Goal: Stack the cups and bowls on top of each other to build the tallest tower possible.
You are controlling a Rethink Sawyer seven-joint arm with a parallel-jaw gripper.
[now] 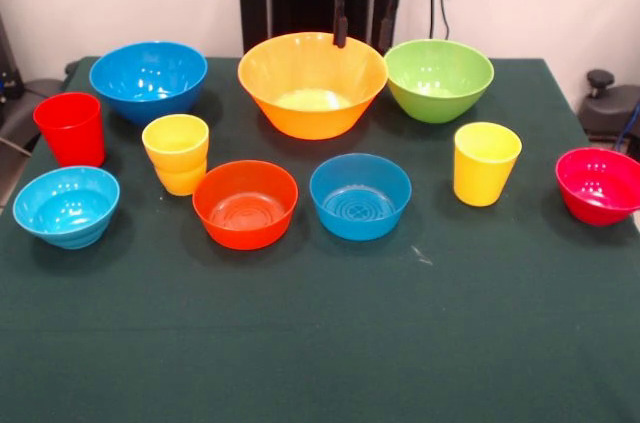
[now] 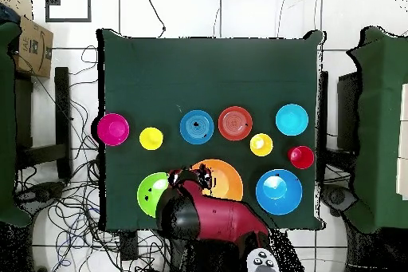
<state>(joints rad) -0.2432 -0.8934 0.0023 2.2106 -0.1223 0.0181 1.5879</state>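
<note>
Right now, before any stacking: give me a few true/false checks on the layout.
1. The red cup stands alone, nothing nested in it. True.
2. The hand is holding a bowl. False: it hangs empty above the gap between the large yellow-orange bowl and the lime green bowl.
3. The two yellow cups are nested together. False: they stand apart.
4. The crimson bowl sits inside the lime green bowl. False: they sit apart.

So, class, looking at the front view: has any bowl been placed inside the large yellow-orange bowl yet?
No, the large yellow-orange bowl holds no other bowl; its inside is bare down to the pale bottom.
</note>
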